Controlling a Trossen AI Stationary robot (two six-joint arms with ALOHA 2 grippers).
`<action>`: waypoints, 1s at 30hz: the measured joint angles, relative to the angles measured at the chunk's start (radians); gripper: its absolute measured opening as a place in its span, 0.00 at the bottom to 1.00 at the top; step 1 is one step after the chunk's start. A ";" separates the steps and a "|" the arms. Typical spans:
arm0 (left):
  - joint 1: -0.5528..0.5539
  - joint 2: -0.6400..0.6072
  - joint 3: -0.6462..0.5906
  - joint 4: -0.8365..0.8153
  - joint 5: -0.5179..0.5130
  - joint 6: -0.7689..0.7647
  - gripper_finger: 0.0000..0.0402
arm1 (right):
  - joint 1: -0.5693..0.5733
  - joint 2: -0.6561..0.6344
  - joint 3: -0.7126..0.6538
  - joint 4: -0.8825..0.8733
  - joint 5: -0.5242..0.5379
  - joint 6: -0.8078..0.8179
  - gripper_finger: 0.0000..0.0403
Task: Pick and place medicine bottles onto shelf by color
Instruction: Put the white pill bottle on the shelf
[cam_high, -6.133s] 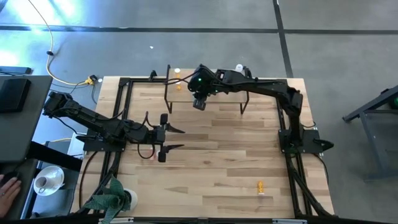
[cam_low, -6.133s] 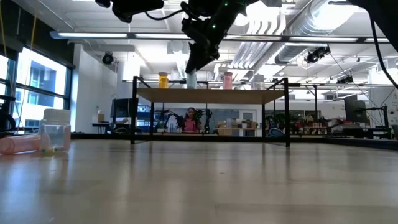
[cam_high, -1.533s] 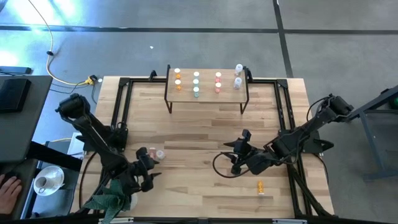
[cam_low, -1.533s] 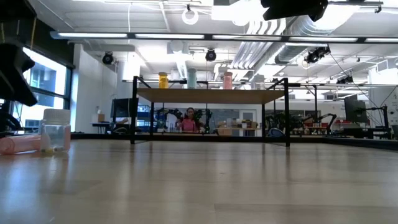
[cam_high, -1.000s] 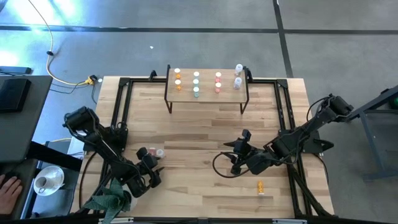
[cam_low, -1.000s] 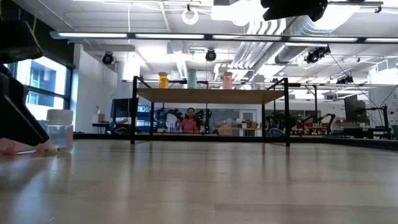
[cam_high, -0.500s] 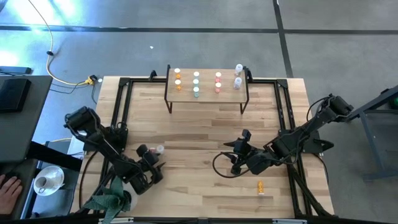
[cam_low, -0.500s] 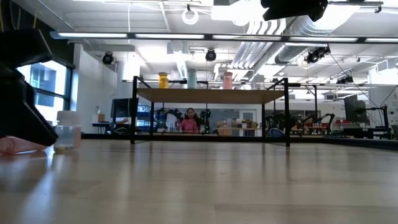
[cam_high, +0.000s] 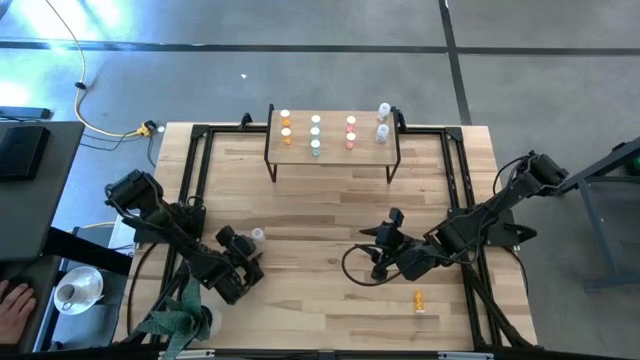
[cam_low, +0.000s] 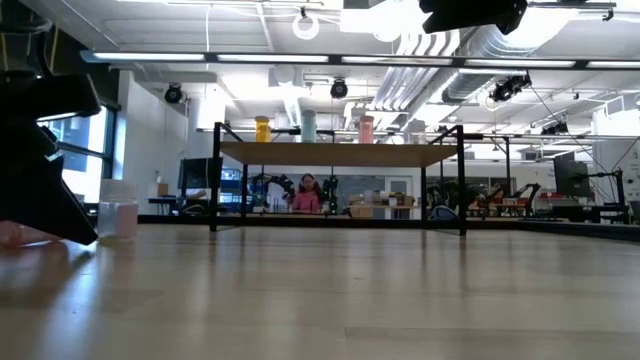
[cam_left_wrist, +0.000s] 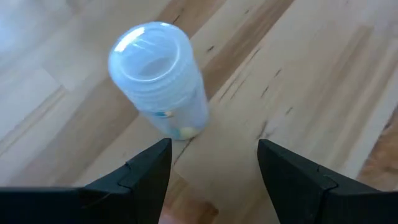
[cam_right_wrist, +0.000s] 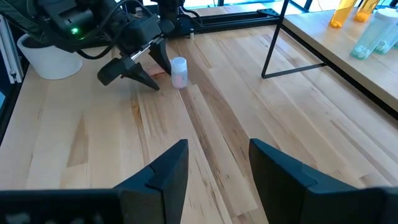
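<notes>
Down at the left near side of the table, left gripper (cam_high: 245, 262) spread wide and empty, with the small upright clear bottle with a white cap (cam_high: 257, 235) standing just beyond its fingertips (cam_left_wrist: 152, 167), long axis vertical, a little off the gap. Further right, right gripper (cam_high: 378, 252) waiting mid-table, part open and empty, well apart; left arm clearly nearer.

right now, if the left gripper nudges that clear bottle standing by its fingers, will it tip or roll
The clear bottle stands upright, tall for its narrow base, so a push high up would probably tip it. Its round body would then likely roll. It looks nearly empty, so probably light. The left gripper is open beside it.
</notes>
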 joint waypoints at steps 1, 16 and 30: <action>0.000 0.000 0.000 -0.007 -0.002 -0.004 0.57 | 0.000 0.000 0.000 0.000 0.000 0.000 0.40; 0.105 0.000 0.000 -0.014 -0.068 0.074 0.57 | 0.000 0.000 0.000 0.000 0.000 0.003 0.40; 0.126 0.000 -0.009 -0.007 -0.065 0.093 0.44 | 0.000 0.000 0.000 0.000 0.000 0.000 0.40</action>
